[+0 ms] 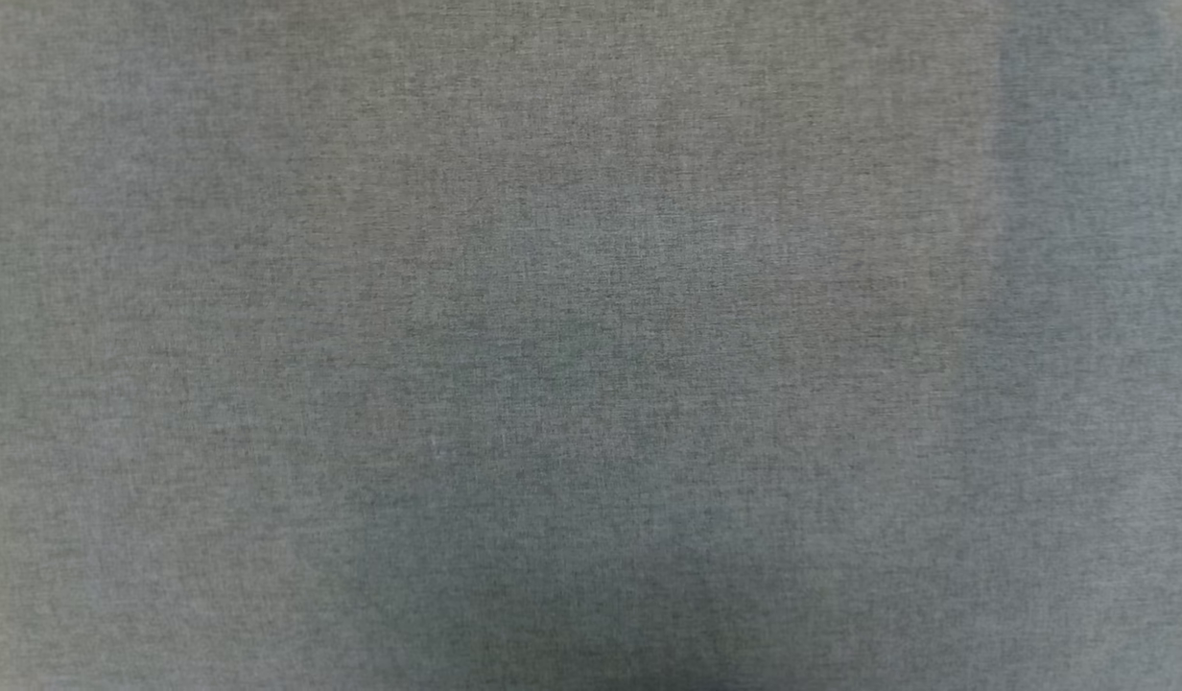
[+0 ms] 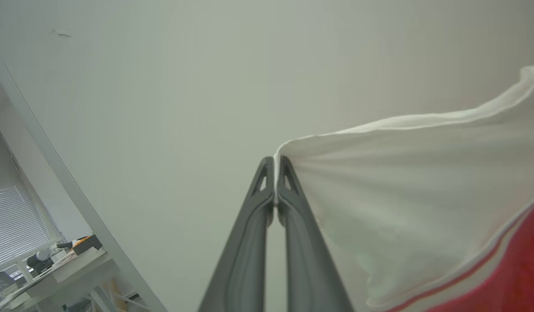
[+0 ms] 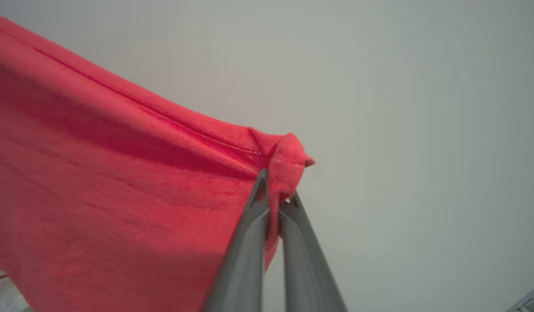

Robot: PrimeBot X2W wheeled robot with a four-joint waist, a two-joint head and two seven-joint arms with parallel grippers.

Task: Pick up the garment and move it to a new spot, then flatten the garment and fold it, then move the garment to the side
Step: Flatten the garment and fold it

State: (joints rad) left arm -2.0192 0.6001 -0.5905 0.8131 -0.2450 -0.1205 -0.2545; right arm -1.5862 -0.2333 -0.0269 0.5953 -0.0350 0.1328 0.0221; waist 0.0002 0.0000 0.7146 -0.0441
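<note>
Grey woven surface (image 1: 591,345) lies before you in the head view, with soft shadows across it. You cannot tell from here whether it is a counter top. It reads as the likely landing spot.

In the left wrist view, your left tool (image 2: 275,173) is clenched on a thin white edge of the garment (image 2: 414,195), the hem pinched between the tips of its two fingers. The white panel fans away taut to that view's right, with striped trim and red cloth at the lower right corner. A pale wall is behind it, so the cloth hangs in the air.

In the right wrist view, your right tool (image 3: 275,190) is clenched on a bunched red corner of the same garment. The cloth stretches away to that view's left, again against a bare pale wall.

Judged from this, you have the pick-up done, and the garment is held aloft, spread between both tools. You have yet to set it down at the new spot, flatten it, fold it and move it aside.
</note>
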